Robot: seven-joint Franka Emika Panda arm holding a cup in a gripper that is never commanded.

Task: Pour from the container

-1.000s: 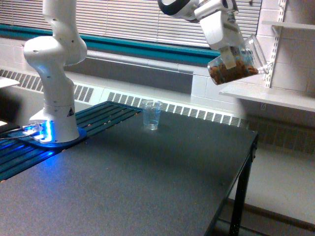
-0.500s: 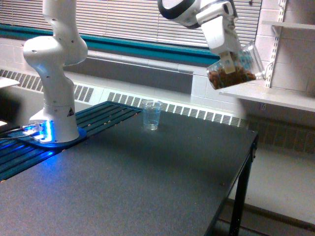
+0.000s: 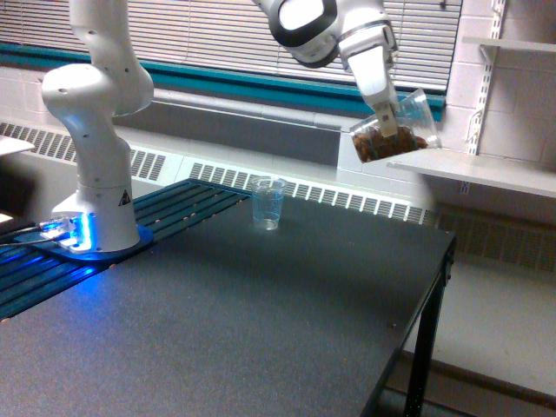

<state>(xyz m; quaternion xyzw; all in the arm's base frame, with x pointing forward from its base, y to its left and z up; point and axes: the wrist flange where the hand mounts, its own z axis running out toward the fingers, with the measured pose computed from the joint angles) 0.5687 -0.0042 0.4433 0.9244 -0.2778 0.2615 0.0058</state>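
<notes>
jaws clamped on the tilted container (image 3: 395, 132), high above the table (image 3: 287, 304), well right of the small cup (image 3: 268, 203).

Arm (image 3: 95, 104) upper links cut by top edge; container (image 3: 395, 130) blurred.

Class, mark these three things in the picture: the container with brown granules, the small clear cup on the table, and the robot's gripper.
container (image 3: 395, 135), exterior view, on its granule-filled wall.
small clear cup (image 3: 268, 204), exterior view, middle of its wall.
gripper (image 3: 388, 119), exterior view, where its fingers clasp the container.
</notes>
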